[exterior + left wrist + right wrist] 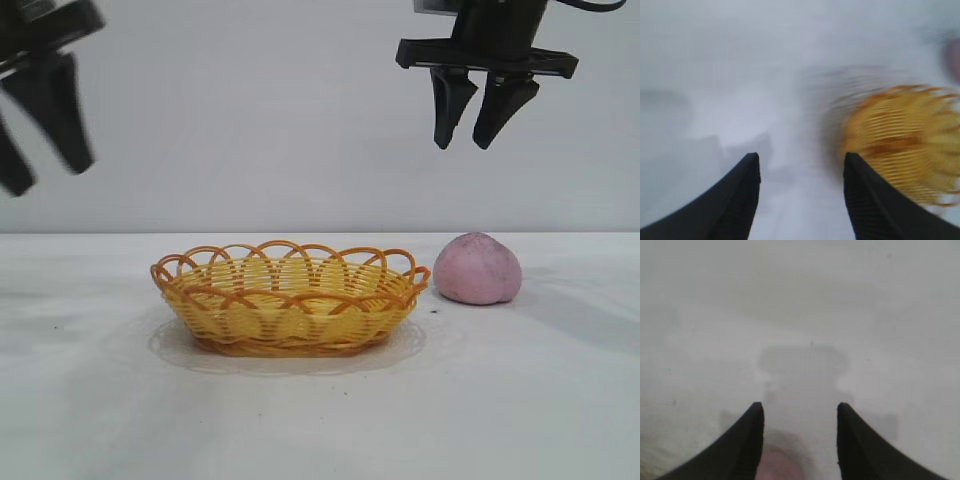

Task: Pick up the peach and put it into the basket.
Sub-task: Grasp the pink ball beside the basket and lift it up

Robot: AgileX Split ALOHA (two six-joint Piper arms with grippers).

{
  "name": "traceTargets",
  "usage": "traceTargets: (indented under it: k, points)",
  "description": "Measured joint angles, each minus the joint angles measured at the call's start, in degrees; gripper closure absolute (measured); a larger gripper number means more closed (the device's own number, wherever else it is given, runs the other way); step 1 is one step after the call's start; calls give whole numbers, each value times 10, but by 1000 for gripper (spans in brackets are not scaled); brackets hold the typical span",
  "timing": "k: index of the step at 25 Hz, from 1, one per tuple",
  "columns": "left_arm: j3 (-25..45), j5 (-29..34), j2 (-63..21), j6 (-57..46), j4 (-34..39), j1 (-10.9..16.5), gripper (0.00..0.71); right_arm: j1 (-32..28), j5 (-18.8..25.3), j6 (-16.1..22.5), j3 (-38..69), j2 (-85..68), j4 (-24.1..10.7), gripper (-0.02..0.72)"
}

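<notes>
The dusty pink peach [478, 268] sits on the white table just right of the yellow woven basket [290, 297]. My right gripper [470, 142] hangs open and empty high above the peach; in the right wrist view the peach [782, 465] shows far below between its fingers [799, 412]. My left gripper [45, 175] is open and empty, high at the far left, clear of the basket. In the left wrist view the basket [905, 142] lies off to one side of its open gripper [801, 162], and a sliver of the peach [955, 57] shows at the frame edge.
The white table [320, 420] has bare surface in front of the basket and at both sides. A plain grey wall stands behind it.
</notes>
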Motion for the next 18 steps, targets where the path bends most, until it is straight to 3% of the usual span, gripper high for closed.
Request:
traceTargets:
  k: [8,12,18]
  points:
    - [0,4,-46,-15,17,92,374,0,0,0,0,0,0,407]
    - [0,23,-129,-15,35,94,374,0,0,0,0,0,1,407]
    - [0,116,-297,-33,64,53,374,0,0,0,0,0,1,407]
